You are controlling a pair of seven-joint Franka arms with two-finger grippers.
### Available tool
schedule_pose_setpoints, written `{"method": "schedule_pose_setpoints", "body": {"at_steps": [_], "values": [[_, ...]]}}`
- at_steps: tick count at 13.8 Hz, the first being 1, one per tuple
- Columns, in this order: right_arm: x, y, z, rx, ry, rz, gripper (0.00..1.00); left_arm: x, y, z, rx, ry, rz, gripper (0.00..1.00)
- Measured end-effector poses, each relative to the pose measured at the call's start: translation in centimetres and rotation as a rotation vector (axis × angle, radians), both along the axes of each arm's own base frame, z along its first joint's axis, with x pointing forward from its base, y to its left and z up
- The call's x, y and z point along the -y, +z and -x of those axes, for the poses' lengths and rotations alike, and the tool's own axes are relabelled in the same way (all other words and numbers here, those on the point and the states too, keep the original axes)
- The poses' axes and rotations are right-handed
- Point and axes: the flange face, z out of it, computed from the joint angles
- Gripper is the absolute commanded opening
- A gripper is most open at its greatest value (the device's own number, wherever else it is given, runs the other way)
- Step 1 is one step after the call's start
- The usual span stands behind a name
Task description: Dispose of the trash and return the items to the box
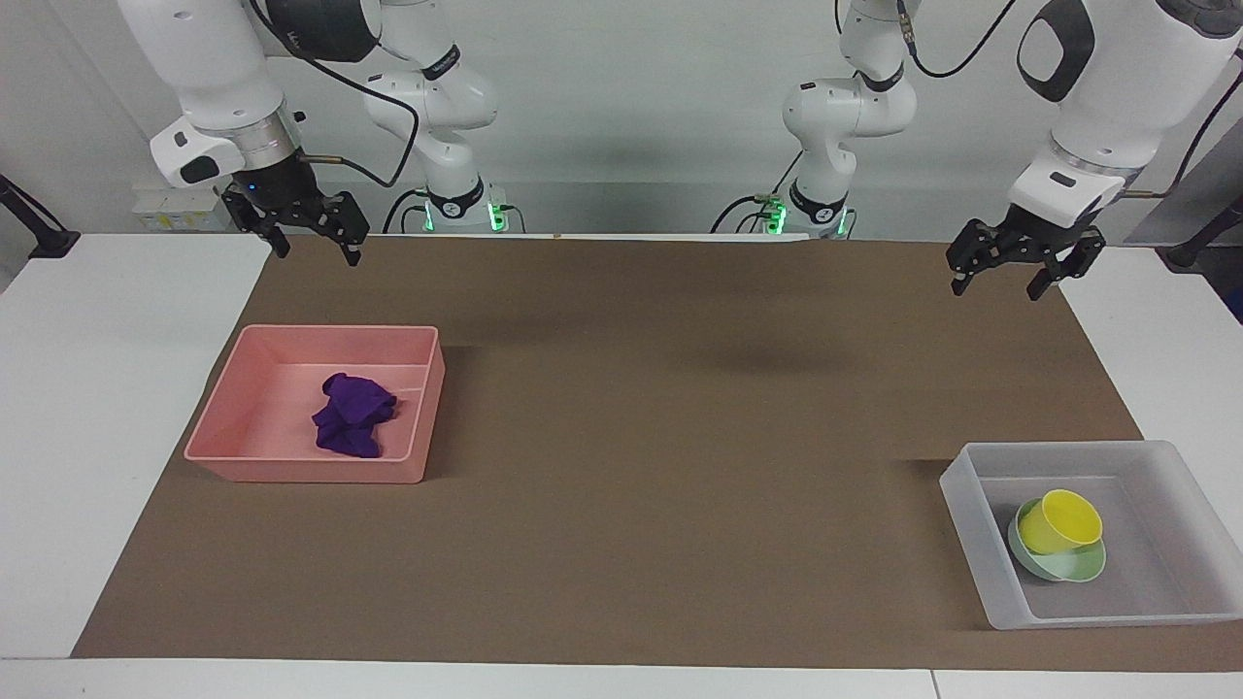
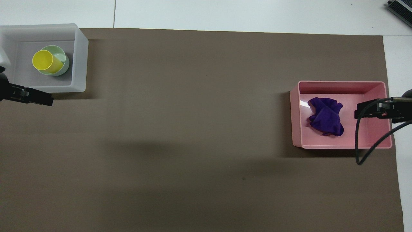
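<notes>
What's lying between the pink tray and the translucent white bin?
Nothing: in the overhead view only bare brown mat separates the pink rectangular tray and translucent white plastic bin.

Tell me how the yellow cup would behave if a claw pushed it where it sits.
The yellow cup lies tilted in the green bowl, so it would probably roll or slide out. It looks like thin plastic, likely light. The bowl may shift too.
</notes>
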Motion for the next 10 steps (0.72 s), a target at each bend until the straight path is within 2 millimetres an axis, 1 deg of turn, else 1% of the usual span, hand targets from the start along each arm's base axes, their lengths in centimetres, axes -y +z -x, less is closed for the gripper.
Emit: {"method": "schedule_pose_setpoints", "body": {"at_steps": [3,10], "values": [[0.00,-0.05,0.01,-0.001,0.000,0.000,1.00,-0.02,0.28,0.37,-0.007,0.049,0.002,1.00],[0.00,-0.05,0.01,-0.001,0.000,0.000,1.00,-0.02,0.32,0.44,-0.009,0.055,0.002,1.00]]}}
